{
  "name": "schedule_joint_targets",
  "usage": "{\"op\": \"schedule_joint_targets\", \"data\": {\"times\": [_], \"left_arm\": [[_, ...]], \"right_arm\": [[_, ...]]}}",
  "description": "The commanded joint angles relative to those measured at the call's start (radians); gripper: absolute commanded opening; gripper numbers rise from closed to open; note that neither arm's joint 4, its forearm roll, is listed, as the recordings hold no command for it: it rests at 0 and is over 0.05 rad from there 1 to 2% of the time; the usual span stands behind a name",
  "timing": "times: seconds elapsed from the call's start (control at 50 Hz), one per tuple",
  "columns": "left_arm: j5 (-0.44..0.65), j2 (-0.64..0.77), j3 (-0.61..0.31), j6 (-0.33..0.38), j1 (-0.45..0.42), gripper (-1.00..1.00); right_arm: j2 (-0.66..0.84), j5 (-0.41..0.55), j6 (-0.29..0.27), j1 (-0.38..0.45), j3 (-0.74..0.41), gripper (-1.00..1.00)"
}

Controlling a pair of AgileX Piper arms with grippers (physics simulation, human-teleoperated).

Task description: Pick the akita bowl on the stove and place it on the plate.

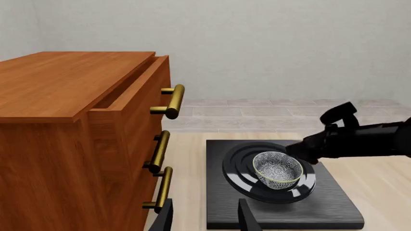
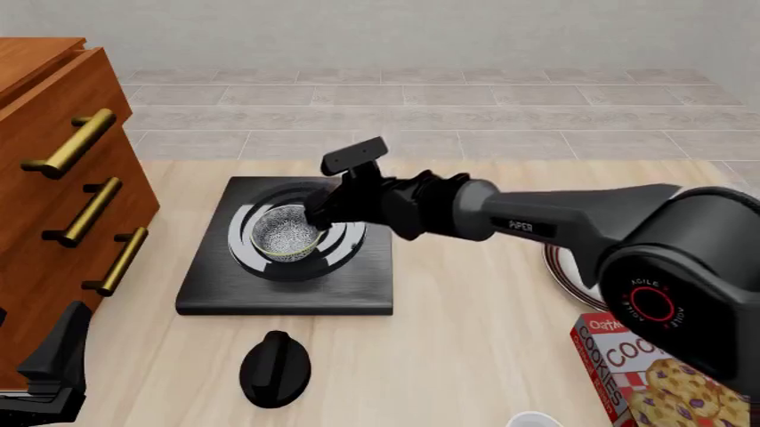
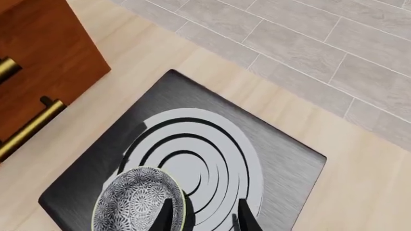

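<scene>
The akita bowl (image 2: 285,234) sits on the ring burner of the black stove (image 2: 356,289); its speckled inside shows in the left wrist view (image 1: 277,166) and the right wrist view (image 3: 136,206). My right gripper (image 2: 319,217) reaches across from the right and is open at the bowl's right rim. In the right wrist view the right gripper (image 3: 204,219) has one finger over the bowl's inside and the other outside, the rim between them. The plate (image 2: 561,274) is mostly hidden behind the right arm. My left gripper (image 1: 205,219) is open and empty, low at the front left (image 2: 53,365).
A wooden drawer cabinet (image 2: 60,178) with brass handles stands left of the stove, top drawer slightly open (image 1: 128,96). A black round knob (image 2: 274,366) lies in front of the stove. A cookie box (image 2: 642,378) and a white cup's rim (image 2: 531,420) are at the front right.
</scene>
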Motion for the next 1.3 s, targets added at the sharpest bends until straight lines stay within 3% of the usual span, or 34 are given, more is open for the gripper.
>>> {"op": "schedule_joint_targets", "data": {"times": [0.02, 1.3], "left_arm": [[0.0, 0.0, 0.0, 0.0, 0.0, 1.0], [0.0, 0.0, 0.0, 0.0, 0.0, 1.0]], "right_arm": [[0.02, -0.003, 0.015, 0.011, 0.0, 1.0], [0.098, 0.004, 0.054, 0.047, -0.015, 1.0]]}}
